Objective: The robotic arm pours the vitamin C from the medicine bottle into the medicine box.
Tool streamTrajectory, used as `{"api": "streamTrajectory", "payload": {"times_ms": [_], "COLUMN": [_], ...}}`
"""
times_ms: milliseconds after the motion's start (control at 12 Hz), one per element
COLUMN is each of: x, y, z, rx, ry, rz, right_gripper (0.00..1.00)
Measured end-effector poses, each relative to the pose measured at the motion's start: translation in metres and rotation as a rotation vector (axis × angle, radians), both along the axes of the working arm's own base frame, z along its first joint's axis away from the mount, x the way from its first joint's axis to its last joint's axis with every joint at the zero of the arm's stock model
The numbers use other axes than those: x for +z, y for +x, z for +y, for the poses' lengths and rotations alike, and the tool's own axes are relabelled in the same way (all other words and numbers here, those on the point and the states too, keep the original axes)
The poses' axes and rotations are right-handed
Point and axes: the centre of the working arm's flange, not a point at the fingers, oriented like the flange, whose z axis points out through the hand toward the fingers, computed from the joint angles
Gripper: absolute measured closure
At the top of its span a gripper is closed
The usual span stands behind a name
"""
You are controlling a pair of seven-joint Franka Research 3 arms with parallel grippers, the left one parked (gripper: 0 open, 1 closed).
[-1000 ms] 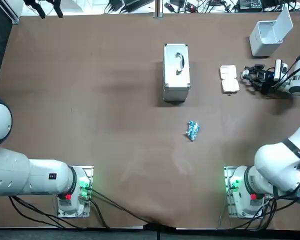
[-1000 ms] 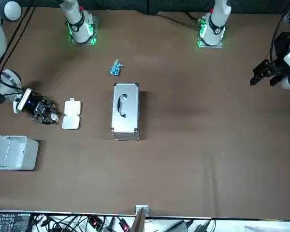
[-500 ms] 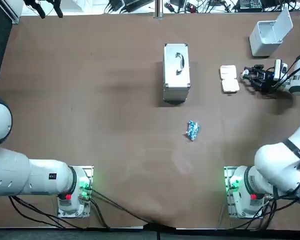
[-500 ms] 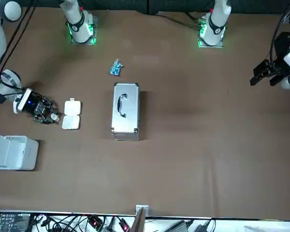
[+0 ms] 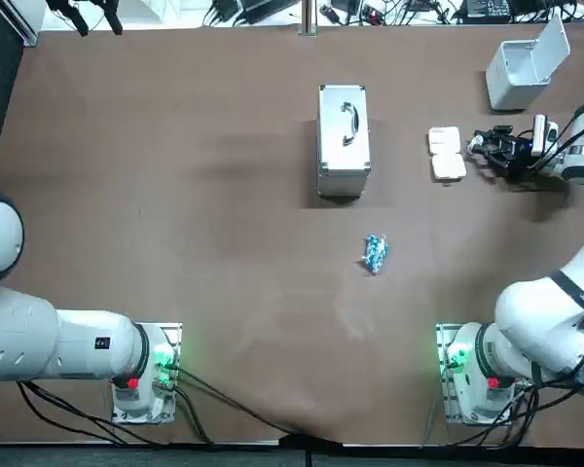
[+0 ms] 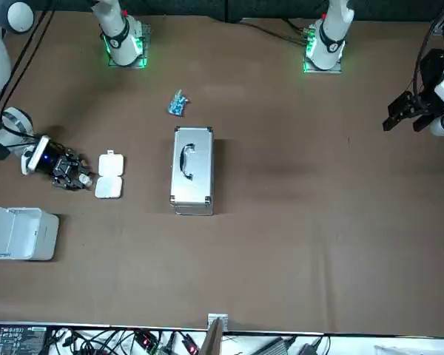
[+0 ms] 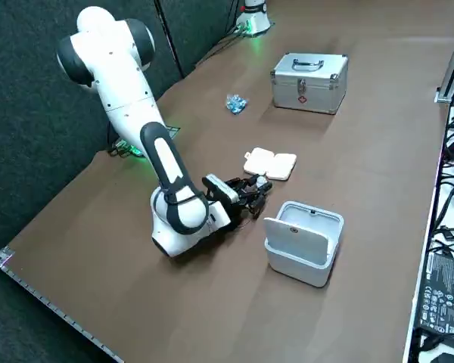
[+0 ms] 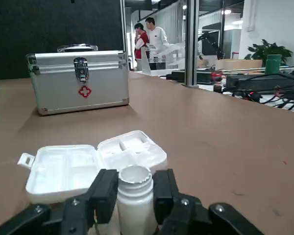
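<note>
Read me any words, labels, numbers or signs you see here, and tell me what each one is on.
Red cross sign: on the silver case, below its latch.
Words or numbers: none readable; the white bottle in the right pincer, beside the pill box, shows no label.

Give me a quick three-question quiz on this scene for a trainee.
1. True or false: the medicine bottle held in the right end effector has its cap on.
2. Which thing lies closest to the end effector's fingertips? A) blue packet B) medicine box C) white bin
3. Short answer: what mark is on the front of the silver case?

Key: 1 false, the neck is open. 2 B. 3 a red cross.
</note>
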Motion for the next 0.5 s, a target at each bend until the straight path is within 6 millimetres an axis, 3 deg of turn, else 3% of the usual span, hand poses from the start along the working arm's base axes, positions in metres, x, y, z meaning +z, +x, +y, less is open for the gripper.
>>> {"api": "streamTrajectory", "payload": {"times_ms": [250,500], "x": [0.006,0.028], "y": [0.011,0.027], "z": [0.011,0.01], "rx": [0.026,0.04], "ry": [-0.029,-0.115], "rz": [0.01,0.028], "right_gripper": [0.57,0.57]}}
